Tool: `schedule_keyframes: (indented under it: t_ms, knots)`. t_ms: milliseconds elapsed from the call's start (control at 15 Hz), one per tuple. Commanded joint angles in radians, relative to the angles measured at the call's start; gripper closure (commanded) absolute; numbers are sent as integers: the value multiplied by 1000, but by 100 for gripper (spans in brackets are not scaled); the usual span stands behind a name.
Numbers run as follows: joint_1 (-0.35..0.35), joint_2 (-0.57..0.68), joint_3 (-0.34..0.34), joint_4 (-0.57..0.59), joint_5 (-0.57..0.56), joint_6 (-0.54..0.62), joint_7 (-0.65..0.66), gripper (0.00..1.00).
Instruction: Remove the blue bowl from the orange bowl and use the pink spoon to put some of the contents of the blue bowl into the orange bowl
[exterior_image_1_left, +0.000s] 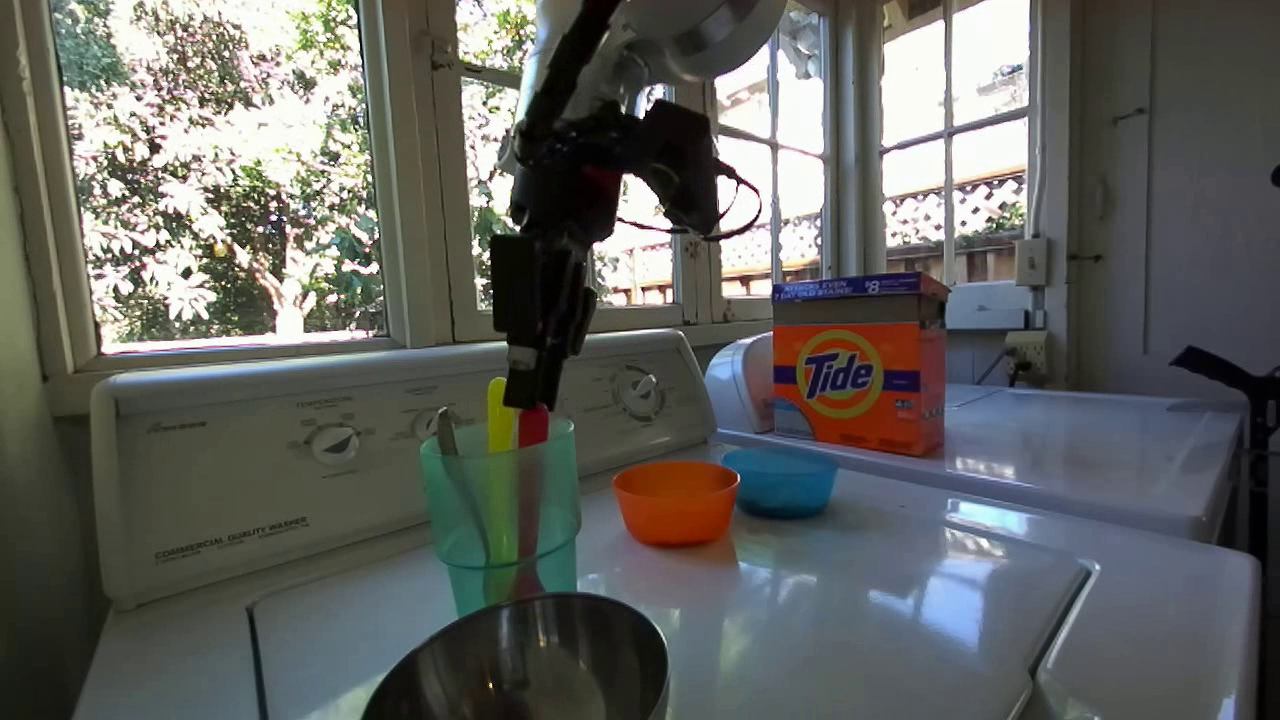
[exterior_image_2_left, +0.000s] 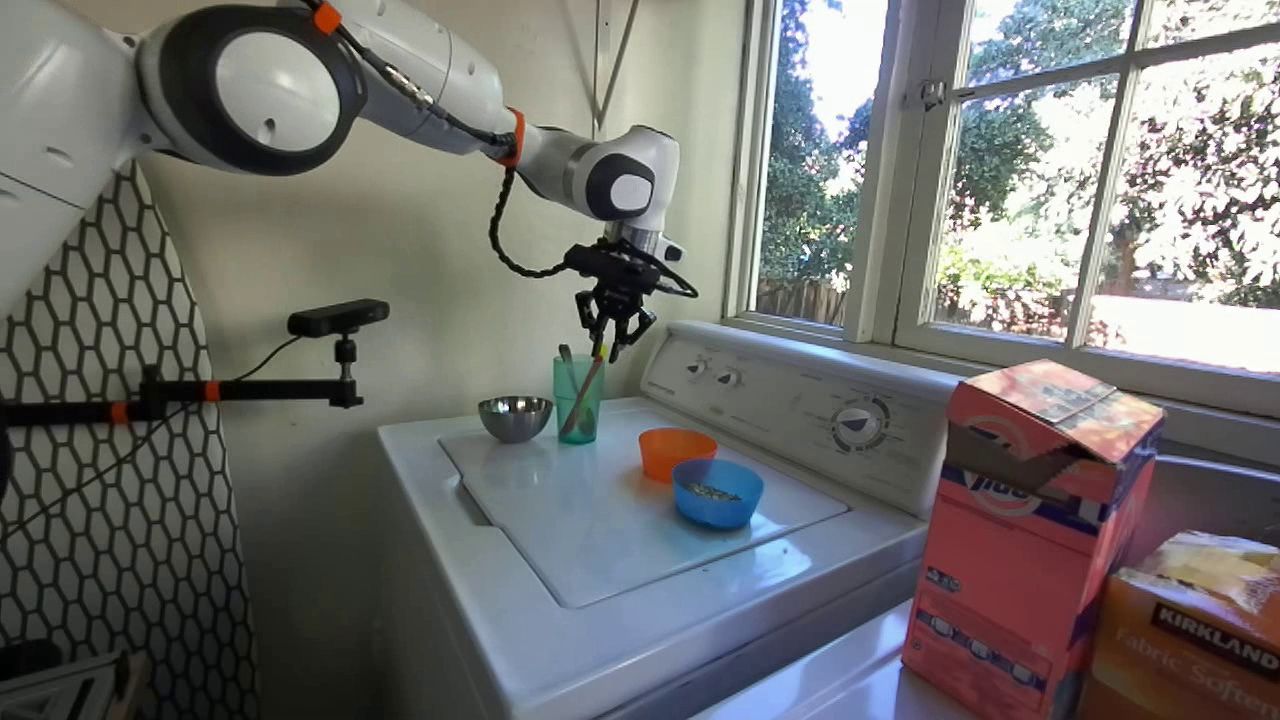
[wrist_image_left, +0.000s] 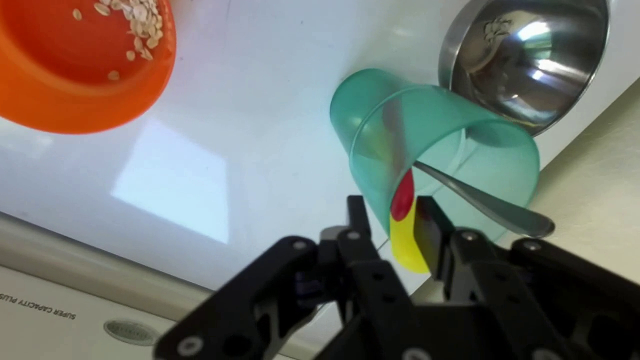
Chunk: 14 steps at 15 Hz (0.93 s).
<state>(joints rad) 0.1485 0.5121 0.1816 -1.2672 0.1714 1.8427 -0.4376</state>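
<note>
Fetching the spoon (wrist_image_left: 403, 197) now, seemingly, with gripper (wrist_image_left: 392, 204) apart at its top, probably needing to pinch it alone, then clear the cup (wrist_image_left: 430, 112)

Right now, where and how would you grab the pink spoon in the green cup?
The pink spoon is probably best pinched near its handle's tip, from above: it leans scoop-down inside the green cup, so only that end pokes past the rim. The yellow utensil stands close beside it.
</note>
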Motion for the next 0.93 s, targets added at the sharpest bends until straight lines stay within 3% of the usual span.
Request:
schedule_keyframes:
  t_ms: [0, 200, 467, 533, 600, 667, 800, 867]
  knots:
    - [24, 72, 9, 134, -41, -96, 47, 62]
    - [37, 87, 9, 180, -48, -154, 62, 56]
    - [51, 92, -7, 207, -61, -201, 83, 70]
    - [51, 95, -9, 211, -63, -205, 86, 70]
    - [50, 99, -10, 215, -62, -210, 90, 77]
    - [50, 101, -14, 217, -65, -210, 95, 70]
    - [49, 105, -19, 218, -65, -214, 101, 73]
    - [49, 106, -21, 216, -63, -215, 104, 68]
